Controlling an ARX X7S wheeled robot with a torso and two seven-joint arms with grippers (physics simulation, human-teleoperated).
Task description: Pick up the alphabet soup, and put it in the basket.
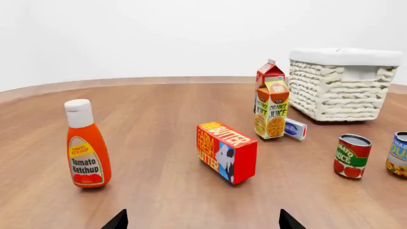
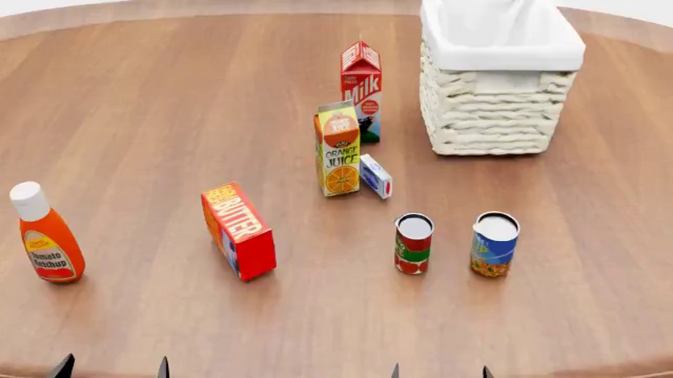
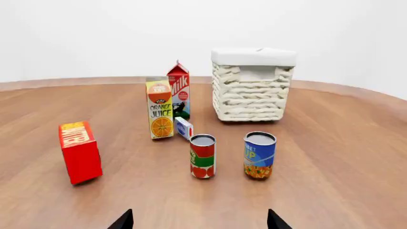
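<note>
The alphabet soup [image 2: 494,244] is a blue-labelled can with a yellow-orange base and pale top; it stands upright on the wooden table, right of a red-and-green can [image 2: 414,243]. The right wrist view shows the soup [image 3: 259,155] ahead, and the left wrist view catches it at the frame's edge [image 1: 398,154]. The cream wicker basket [image 2: 494,118] with a white liner stands behind it [image 3: 251,95] [image 1: 337,88]. My right gripper [image 2: 440,372] [image 3: 198,220] is open near the table's front edge, well short of the soup. My left gripper [image 2: 110,368] [image 1: 202,220] is open too, holding nothing.
A ketchup bottle [image 2: 44,234] stands at the left and a red butter box [image 2: 239,231] in the middle. An orange juice carton [image 2: 338,150], a milk carton [image 2: 361,88] and a small blue-white box [image 2: 376,176] cluster left of the basket.
</note>
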